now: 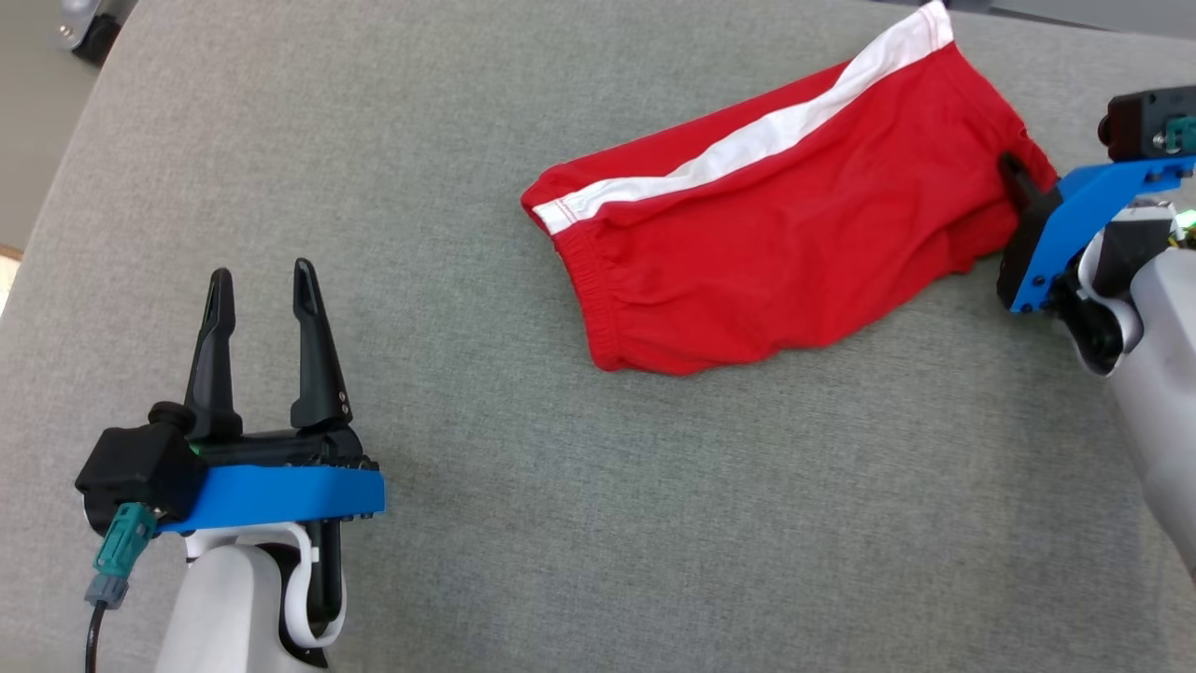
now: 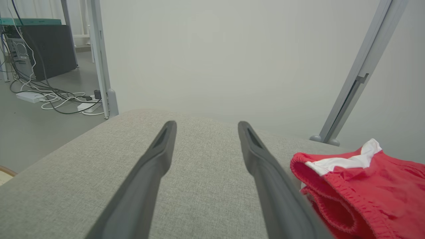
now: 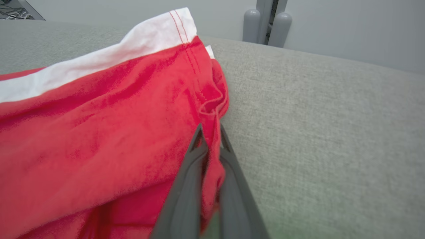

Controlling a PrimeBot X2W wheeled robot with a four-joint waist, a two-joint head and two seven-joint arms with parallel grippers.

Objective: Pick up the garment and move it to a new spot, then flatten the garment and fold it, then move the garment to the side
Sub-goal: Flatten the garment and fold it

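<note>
While left gripper (image 1: 263, 273) gapes wide | right gripper (image 3: 210, 129) pinches garment (image 1: 775, 252) edge

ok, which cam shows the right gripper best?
Right wrist view: the right gripper is shut on the shorts, cloth pinched between its fingers. Head view gives one finger at their edge. Left wrist view gives their waistband end.

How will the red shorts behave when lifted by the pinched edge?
The red shorts look thin and creased, so they will probably hang limp and unfold. The right gripper pinches only one edge fold, so the cloth may slip out.
</note>
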